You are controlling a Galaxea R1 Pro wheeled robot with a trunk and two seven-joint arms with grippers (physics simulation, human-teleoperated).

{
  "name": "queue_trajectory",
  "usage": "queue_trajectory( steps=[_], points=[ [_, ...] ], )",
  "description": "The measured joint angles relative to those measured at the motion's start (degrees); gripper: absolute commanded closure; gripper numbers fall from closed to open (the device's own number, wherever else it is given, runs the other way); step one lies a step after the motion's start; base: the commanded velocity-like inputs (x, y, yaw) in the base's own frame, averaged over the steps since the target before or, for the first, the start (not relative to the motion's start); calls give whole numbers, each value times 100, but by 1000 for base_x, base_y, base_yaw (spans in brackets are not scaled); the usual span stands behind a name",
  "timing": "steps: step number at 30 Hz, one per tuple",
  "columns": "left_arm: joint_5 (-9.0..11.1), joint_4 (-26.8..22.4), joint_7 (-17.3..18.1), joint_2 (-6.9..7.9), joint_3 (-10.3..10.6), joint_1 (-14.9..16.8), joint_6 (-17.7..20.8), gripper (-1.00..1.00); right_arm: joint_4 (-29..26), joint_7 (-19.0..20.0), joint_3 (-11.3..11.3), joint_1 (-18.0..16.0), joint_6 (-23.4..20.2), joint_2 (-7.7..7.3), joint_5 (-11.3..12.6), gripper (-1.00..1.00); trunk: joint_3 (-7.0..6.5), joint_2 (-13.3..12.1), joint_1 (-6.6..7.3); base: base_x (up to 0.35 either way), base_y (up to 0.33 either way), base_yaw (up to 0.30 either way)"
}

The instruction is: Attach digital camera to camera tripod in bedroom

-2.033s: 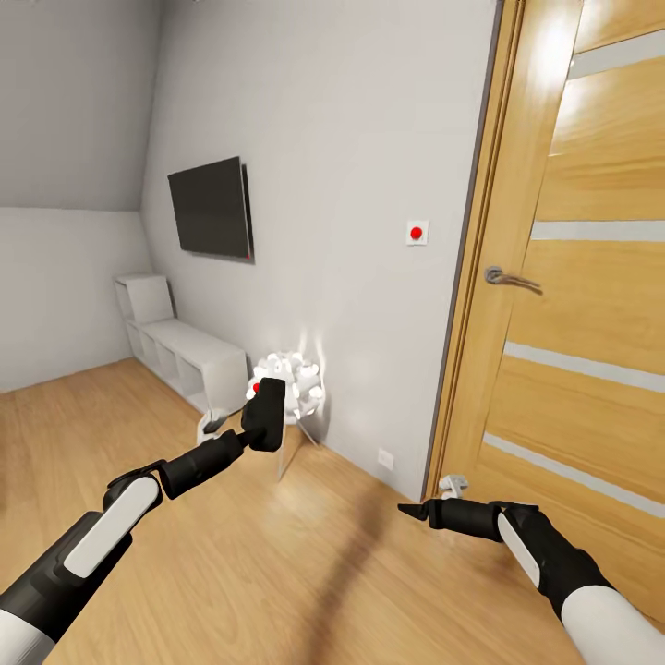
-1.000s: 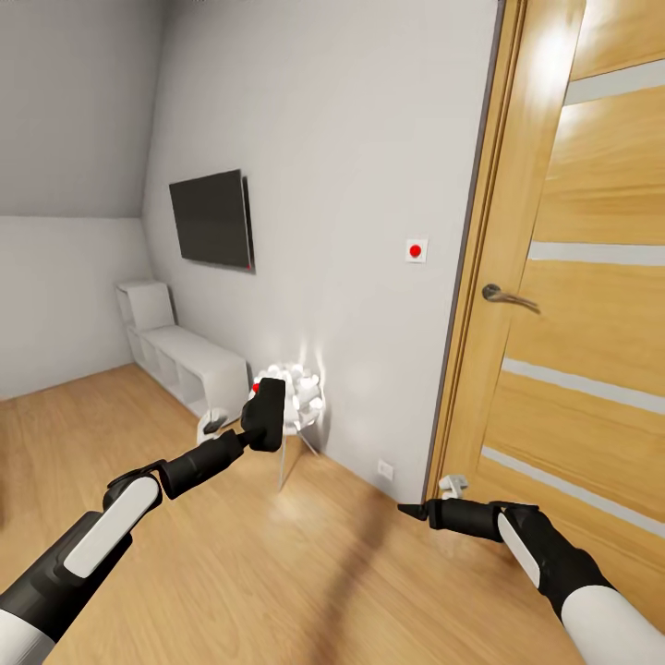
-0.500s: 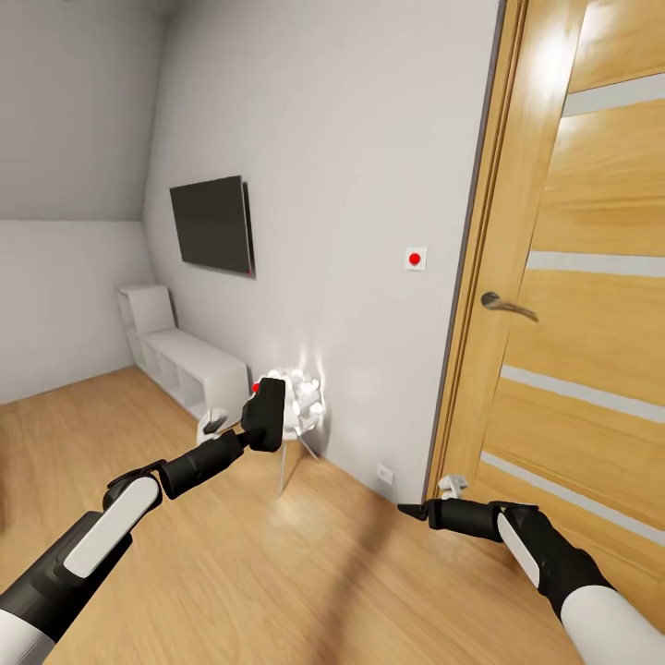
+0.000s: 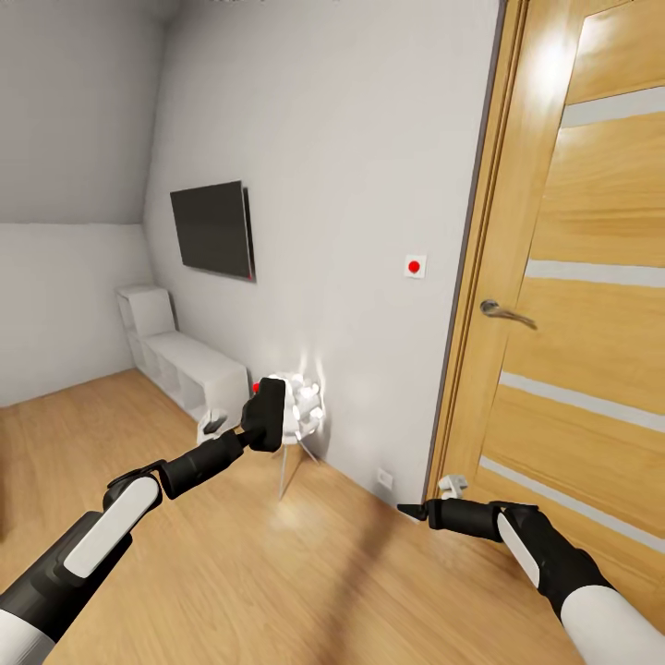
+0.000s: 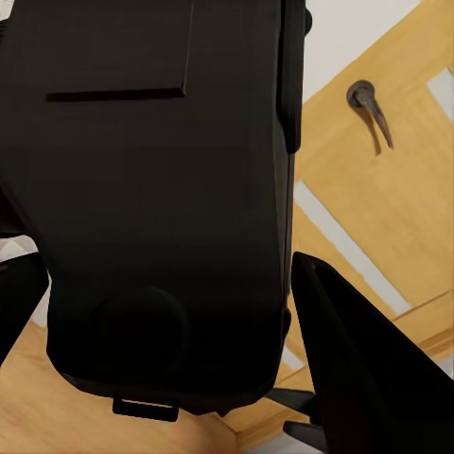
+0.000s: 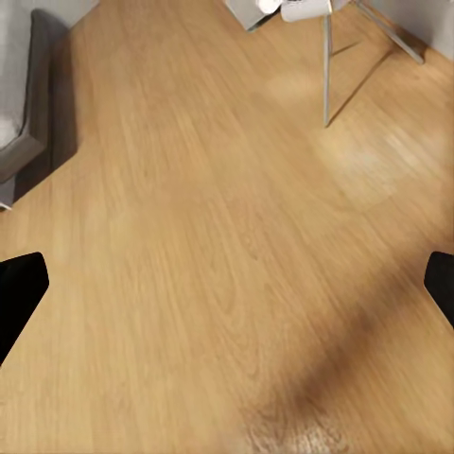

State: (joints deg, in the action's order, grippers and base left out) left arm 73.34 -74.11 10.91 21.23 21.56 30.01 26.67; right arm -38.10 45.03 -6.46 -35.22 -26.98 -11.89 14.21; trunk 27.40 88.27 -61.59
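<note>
Wood floor (image 4: 277,573) under ball-cluster lamp (image 4: 300,406)

The head view looks forward and down from above both arms toward a white wall (image 4: 351,185) and a wooden door (image 4: 591,277). The left wrist view sits very close behind the digital camera (image 5: 161,189), facing the same door (image 5: 378,208) and its handle (image 5: 367,104). The right wrist view faces down at the wood floor (image 6: 208,265), sharing thin lamp legs (image 6: 327,66) with the head view (image 4: 282,471).
</note>
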Motion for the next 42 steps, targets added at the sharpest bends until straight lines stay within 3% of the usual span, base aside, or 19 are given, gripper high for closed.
queue_trajectory(
  steps=[26,42],
  points=[
    [5,230,32,0,-4,0,7,100,0,0,-1,0,0,0,0,-100,-467,-1043,571,0,0,0],
    [-3,211,25,0,-8,0,0,100,0,0,0,1,0,0,-1,-100,-467,-1045,572,0,0,0]
  ],
)
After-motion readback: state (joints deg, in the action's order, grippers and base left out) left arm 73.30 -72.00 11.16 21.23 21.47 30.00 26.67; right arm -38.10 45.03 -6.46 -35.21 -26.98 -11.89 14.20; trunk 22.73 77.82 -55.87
